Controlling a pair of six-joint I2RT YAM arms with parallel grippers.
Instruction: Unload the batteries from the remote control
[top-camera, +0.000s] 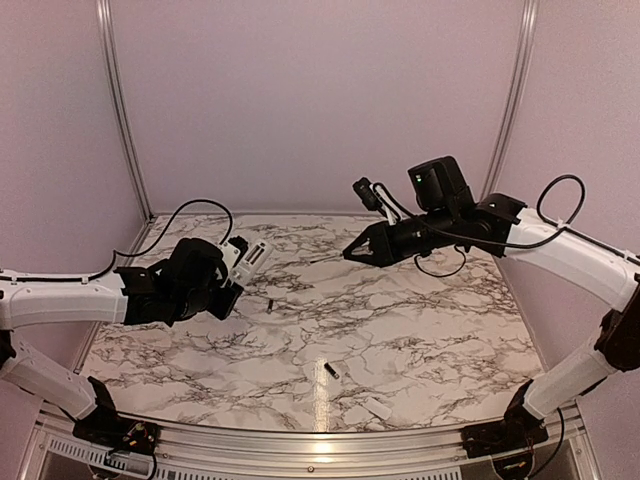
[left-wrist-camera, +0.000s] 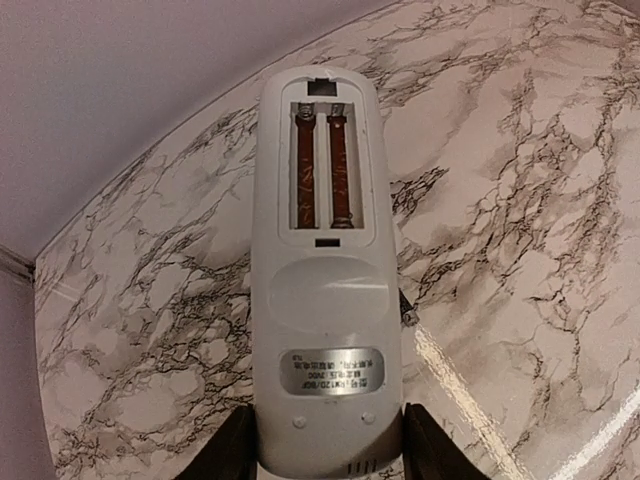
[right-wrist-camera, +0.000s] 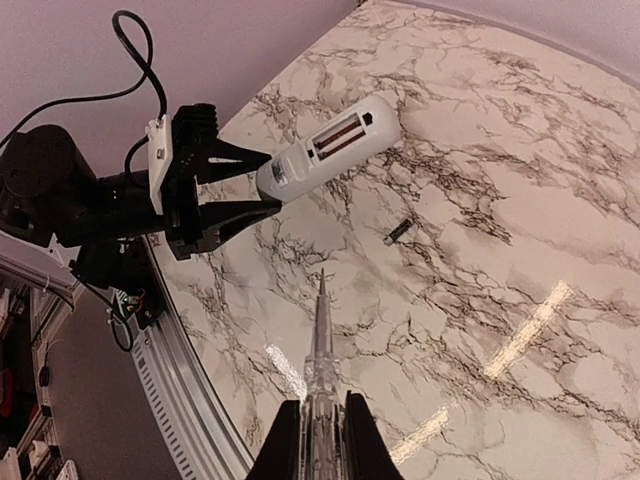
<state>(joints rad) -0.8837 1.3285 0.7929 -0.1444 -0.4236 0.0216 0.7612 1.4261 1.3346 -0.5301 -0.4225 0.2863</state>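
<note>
In the left wrist view, the label end of the remote control (left-wrist-camera: 325, 300) fills the space between the left gripper's (left-wrist-camera: 328, 420) two dark fingers (left-wrist-camera: 232, 450), which are clamped on its long sides. The white body runs straight out past the fingertips, back face up. Towards the far end the battery compartment (left-wrist-camera: 322, 165) is uncovered, and its two reddish-brown slots are empty. A small dark object shows at the remote's right edge, just ahead of the right-hand finger, but I cannot tell what it is.

In the right wrist view, the right gripper (right-wrist-camera: 320, 405) has its fingers (right-wrist-camera: 280, 445) pressed together on a slim pointed tool (right-wrist-camera: 320, 330). Its clear shaft and thin tip stick out straight ahead of the fingertips. The tip points towards the left gripper and the raised remote but is well apart from both.

Both batteries are out and lying on the marble-patterned table (top-camera: 420, 330). The first battery (right-wrist-camera: 398, 231) is a short dark cylinder beyond the tool tip and to its right. It is below the outer end of the remote and touches neither. From above, it lies near the left fingers, to their right and nearer the near edge than the remote's free end. The second battery (top-camera: 331, 370) lies well apart from both pairs of fingers, towards the near edge. A small white cover piece (top-camera: 378, 408) lies flat on the table just beside it, nearer that edge.
</note>
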